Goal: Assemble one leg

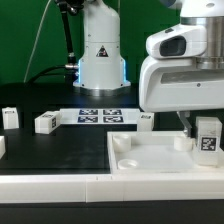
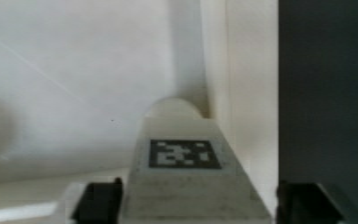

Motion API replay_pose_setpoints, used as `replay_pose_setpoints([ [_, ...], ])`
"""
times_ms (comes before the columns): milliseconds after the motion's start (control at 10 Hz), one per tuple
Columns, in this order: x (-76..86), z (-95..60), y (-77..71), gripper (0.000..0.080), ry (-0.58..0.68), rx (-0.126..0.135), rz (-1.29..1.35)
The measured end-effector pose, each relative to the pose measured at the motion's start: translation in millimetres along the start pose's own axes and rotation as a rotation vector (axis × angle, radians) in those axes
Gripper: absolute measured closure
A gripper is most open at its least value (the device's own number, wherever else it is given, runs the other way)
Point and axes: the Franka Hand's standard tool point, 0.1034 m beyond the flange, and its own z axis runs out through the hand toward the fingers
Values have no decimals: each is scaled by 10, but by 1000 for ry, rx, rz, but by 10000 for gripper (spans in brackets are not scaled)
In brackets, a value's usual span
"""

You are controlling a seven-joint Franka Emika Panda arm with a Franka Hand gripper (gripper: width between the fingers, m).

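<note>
**Black table, white tray: the leg clamped in the gripper**

We see a black table [image 1: 50, 145] before a green backdrop [image 1: 20, 40]. The arm's white base [image 1: 100, 55] stands at the far side, and the thin flat white marker board [image 1: 100, 115] lies in front of it.

The white two-finger gripper [image 1: 205, 130] hangs on the exterior view's right. Its black fingers [image 2: 101, 200] are drawn in narrow against two sides of the leg [image 1: 207, 140], a small white plastic cuboid block with a square black-and-white tag on one face. In the wrist view the leg [image 2: 185, 150] runs straight out from between the fingers, centred in the gripper [image 2: 199, 203].

The leg stands upright over the corner of the large flat white square tray [image 1: 150, 165] on the exterior view's right, just beside a round corner socket [image 1: 181, 142]. We cannot tell whether it touches the tray.

Loose small white blocks [image 1: 45, 123] lie on the table beyond the tray, well apart from the gripper.
</note>
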Motion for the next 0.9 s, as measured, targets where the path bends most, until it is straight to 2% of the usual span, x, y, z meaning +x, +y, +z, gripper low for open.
replay_pose_setpoints([
  [500,0,9,16,506,4,5,83],
  [600,7,13,30,506,10,32,247],
  [700,15,14,37,506,13,48,337],
  [900,23,19,40,506,12,63,594],
])
